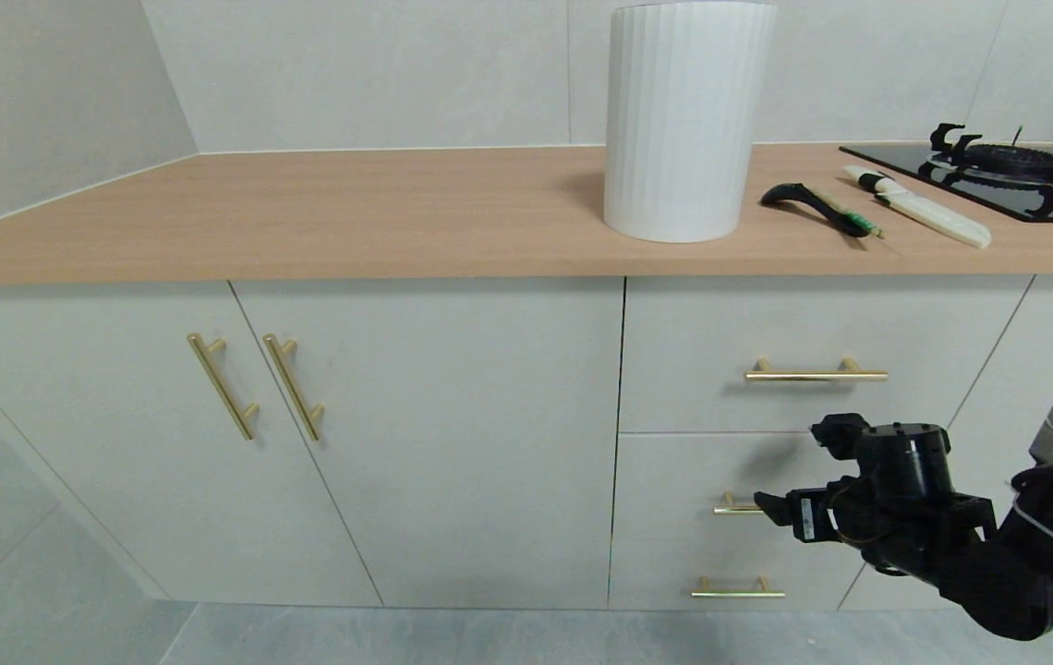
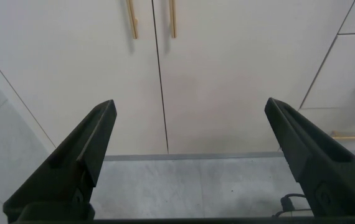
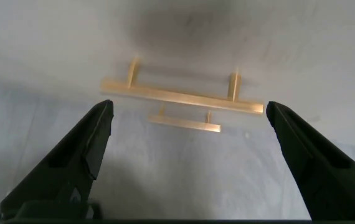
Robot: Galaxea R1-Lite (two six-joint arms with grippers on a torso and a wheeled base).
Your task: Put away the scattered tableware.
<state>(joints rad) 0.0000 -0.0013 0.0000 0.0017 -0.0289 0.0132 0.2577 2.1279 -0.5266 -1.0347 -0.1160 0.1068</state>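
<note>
On counter (image 1: pixel 351 212) beside tub (image 1: pixel 685 120): peeler (image 1: pixel 822 208), knife (image 1: pixel 919 205). Probably light, stiff, slim; best taken by handles, blade avoided. Spread wide near drawer handle (image 1: pixel 735 508): right gripper (image 1: pixel 796 467). Likewise spread, empty: left gripper (image 2: pixel 190 162).

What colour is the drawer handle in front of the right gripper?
Brass gold. The drawer handle shows best in the right wrist view, ahead of the right gripper.

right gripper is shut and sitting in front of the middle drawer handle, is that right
Not quite. The right gripper is open, not shut: the right wrist view shows its two fingers spread wide apart, with the middle drawer handle ahead of the gap between them. The rest holds: it sits in front of that handle.
</note>
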